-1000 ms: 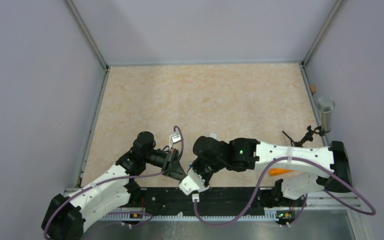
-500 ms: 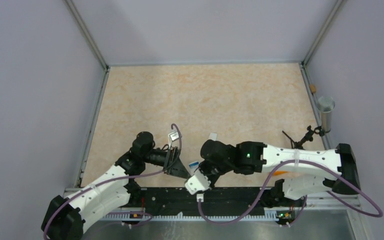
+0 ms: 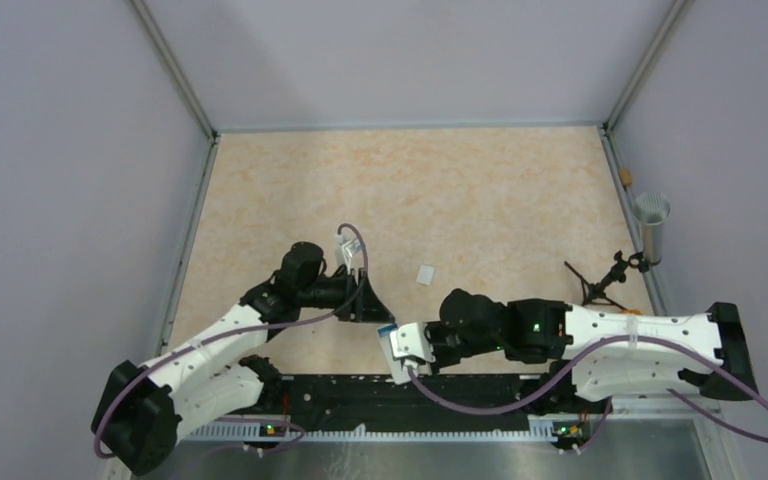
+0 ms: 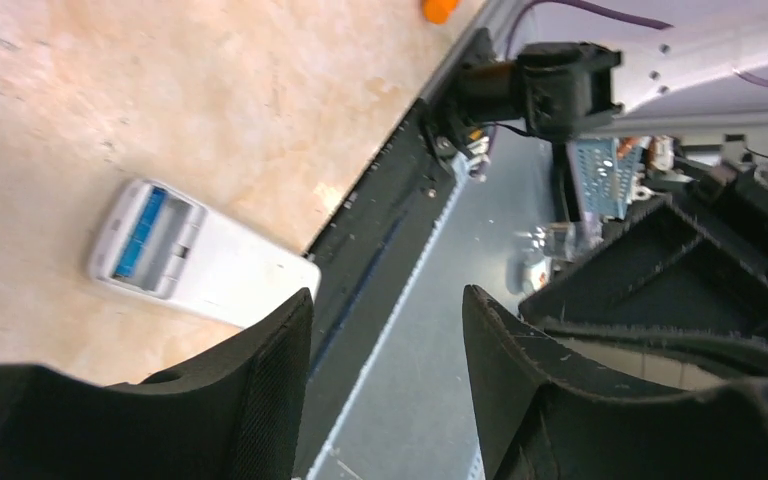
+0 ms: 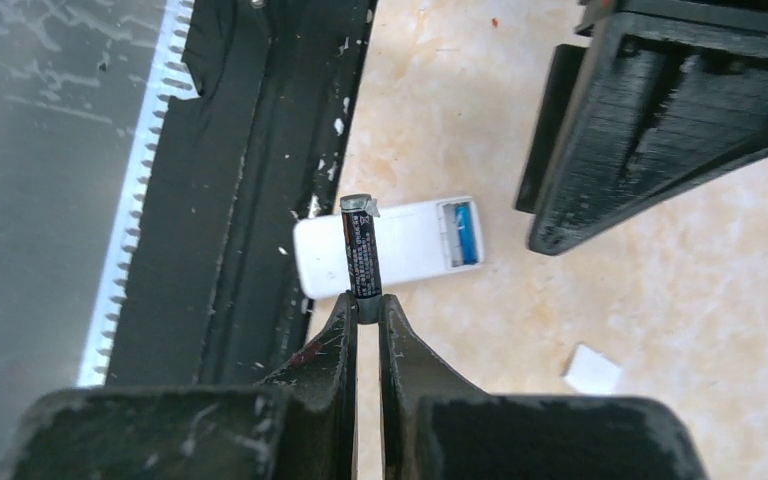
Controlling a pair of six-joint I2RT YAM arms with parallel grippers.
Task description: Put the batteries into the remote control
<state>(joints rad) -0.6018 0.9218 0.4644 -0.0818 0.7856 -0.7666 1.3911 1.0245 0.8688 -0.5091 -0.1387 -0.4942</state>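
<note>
The white remote control (image 5: 390, 246) lies back up on the table beside the front rail, also seen in the left wrist view (image 4: 222, 284). Its compartment is open with a blue battery (image 5: 463, 234) inside, seen again from the left wrist (image 4: 143, 232). My right gripper (image 5: 367, 305) is shut on the lower end of a dark battery (image 5: 361, 255), which stands upright just above the remote. My left gripper (image 4: 385, 300) is open and empty, just beyond the remote's compartment end (image 3: 375, 310).
A small white flat piece (image 3: 426, 274) lies on the table behind the remote. The black rail (image 5: 250, 150) runs along the front edge. An orange object (image 4: 440, 8), a black stand (image 3: 600, 278) and a metal cup (image 3: 652, 222) are at the right.
My left gripper has opened and drawn back from the front edge. The right arm has swung round to the right, still holding the dark battery, and now points at the remote.
</note>
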